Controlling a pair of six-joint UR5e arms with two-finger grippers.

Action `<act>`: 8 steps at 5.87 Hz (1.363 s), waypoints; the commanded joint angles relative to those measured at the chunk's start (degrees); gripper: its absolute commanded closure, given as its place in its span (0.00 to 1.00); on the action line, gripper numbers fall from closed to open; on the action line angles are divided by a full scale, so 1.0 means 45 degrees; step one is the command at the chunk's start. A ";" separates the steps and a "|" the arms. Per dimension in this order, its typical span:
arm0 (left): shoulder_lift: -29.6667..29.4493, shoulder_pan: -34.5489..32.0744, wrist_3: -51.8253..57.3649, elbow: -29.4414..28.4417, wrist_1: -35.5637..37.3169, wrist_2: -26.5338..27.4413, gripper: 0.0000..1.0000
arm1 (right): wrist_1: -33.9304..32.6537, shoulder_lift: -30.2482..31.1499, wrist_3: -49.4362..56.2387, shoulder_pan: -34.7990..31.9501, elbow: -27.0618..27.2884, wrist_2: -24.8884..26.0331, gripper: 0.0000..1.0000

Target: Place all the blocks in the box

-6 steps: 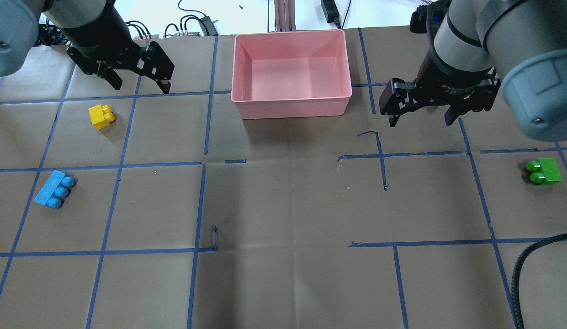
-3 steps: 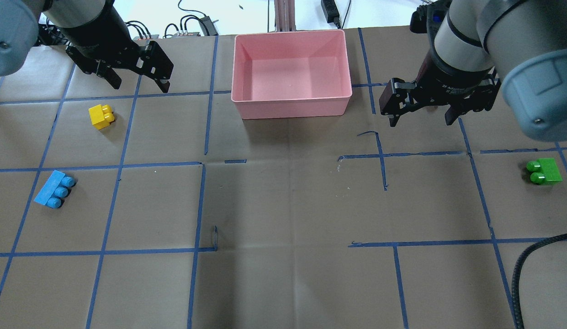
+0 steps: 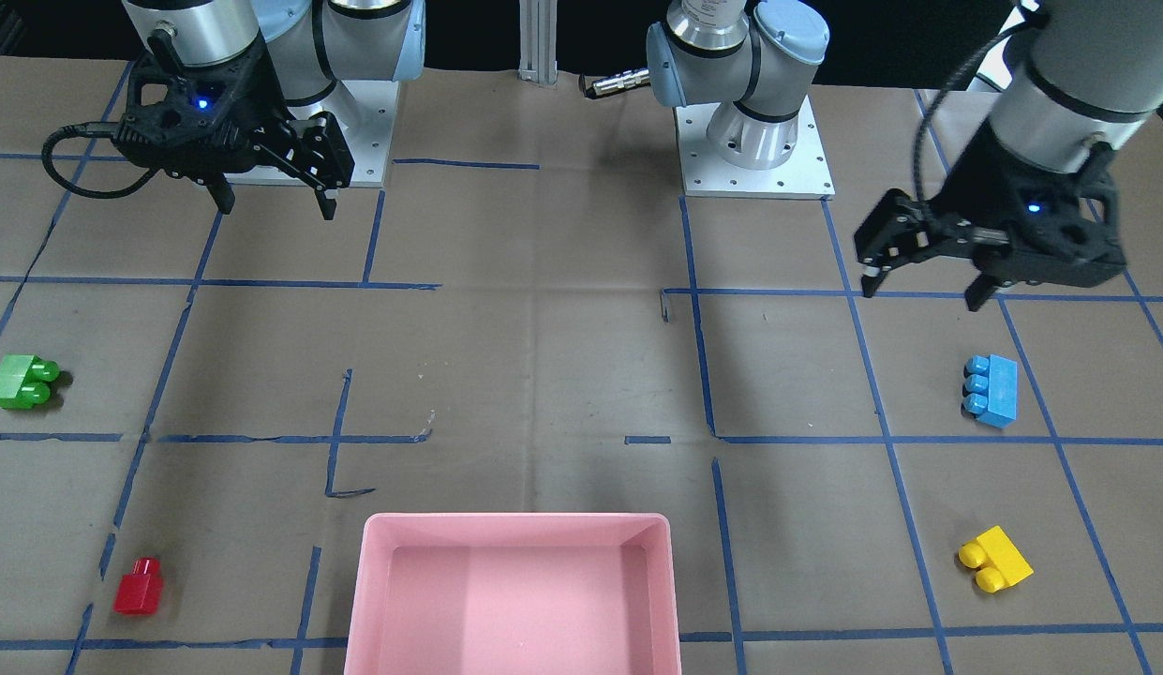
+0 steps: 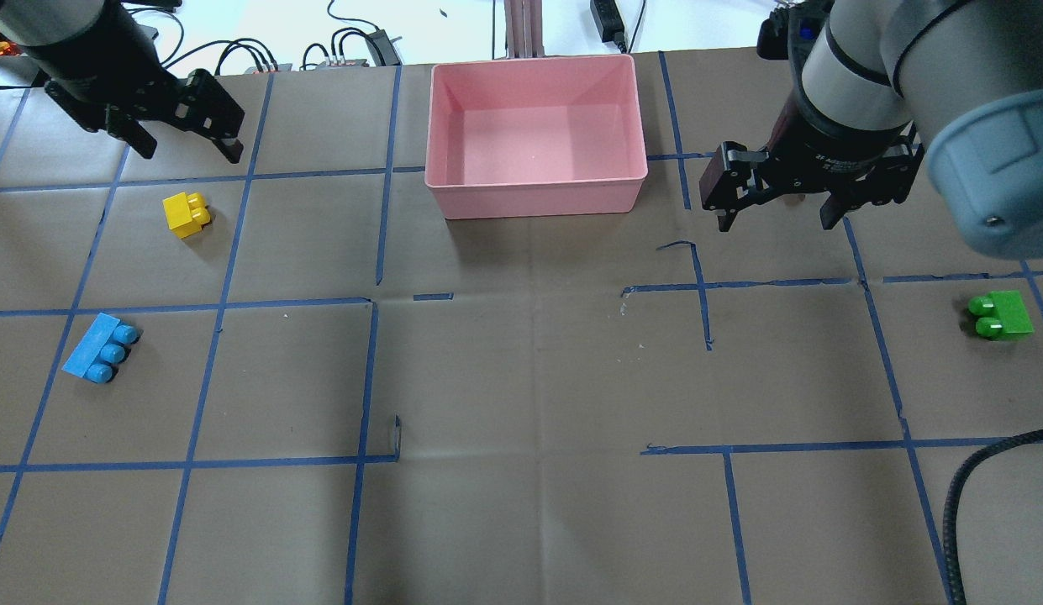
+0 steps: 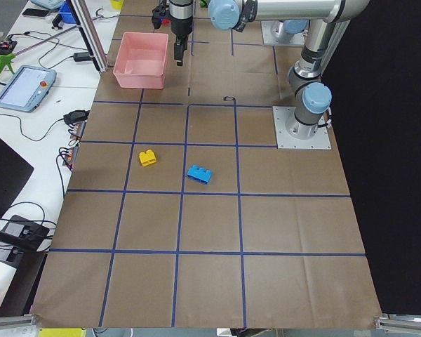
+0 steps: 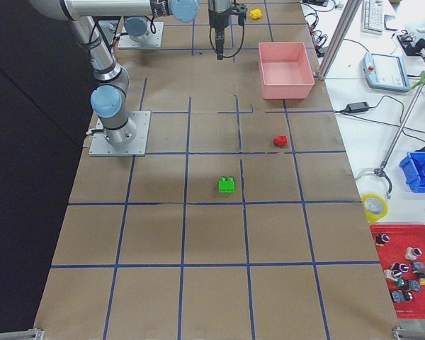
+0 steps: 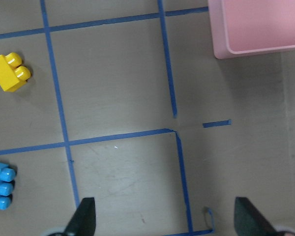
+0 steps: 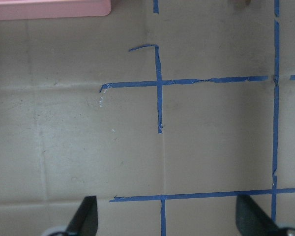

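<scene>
While four blocks [image 3: 991, 391] lie scattered, one box [image 4: 534, 200] sits, apparently apart.

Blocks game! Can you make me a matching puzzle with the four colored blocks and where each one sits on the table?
Blocks:
1. green block
2. red block
3. blue block
4. yellow block

Places:
A. on the side of the left gripper, nearer the box
B. on the side of the right gripper, farther from the box
C. on the side of the left gripper, farther from the box
D. on the side of the right gripper, nearer the box

Right pairs: 1-B, 2-D, 3-C, 4-A.
</scene>
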State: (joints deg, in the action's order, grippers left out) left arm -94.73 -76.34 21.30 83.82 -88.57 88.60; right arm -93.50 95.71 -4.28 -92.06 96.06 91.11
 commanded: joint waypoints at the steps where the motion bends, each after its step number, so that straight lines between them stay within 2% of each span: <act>1: -0.0277 0.2286 0.2657 0.0005 0.0129 -0.0020 0.00 | -0.0005 0.0000 0.0225 0.0840 0.0000 -0.0012 0.00; 3: -0.0609 0.3538 0.4550 0.0102 0.0189 0.0057 0.00 | -0.0005 0.0000 0.3726 0.3566 0.0020 -0.0051 0.00; 4: -0.0668 0.4744 0.5840 0.0664 0.0615 0.0019 0.00 | -0.0004 -0.0155 0.5406 0.5052 0.0039 -0.0244 0.00; 5: -0.0649 0.5704 0.7129 0.1520 0.1354 0.0019 0.00 | -0.0082 -0.0311 0.5848 0.6130 0.0600 -0.0227 0.00; 6: -0.0649 0.6003 0.7703 0.2186 0.2212 0.0077 0.00 | -0.1687 -0.0370 0.5910 0.6914 0.1321 -0.0227 0.00; 7: -0.0630 0.6006 0.7650 0.2696 0.2317 0.0077 0.00 | -0.2709 -0.0390 0.5872 0.7115 0.1715 -0.0246 0.00; 8: -0.0881 0.6026 0.7630 0.3281 0.2898 0.0097 0.00 | -0.2371 -0.0584 0.5814 0.7117 0.2106 -0.0227 0.00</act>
State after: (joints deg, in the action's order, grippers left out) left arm -97.95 -49.46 55.46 96.01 -77.72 88.95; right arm -103.70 93.74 22.02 -60.58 103.70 90.05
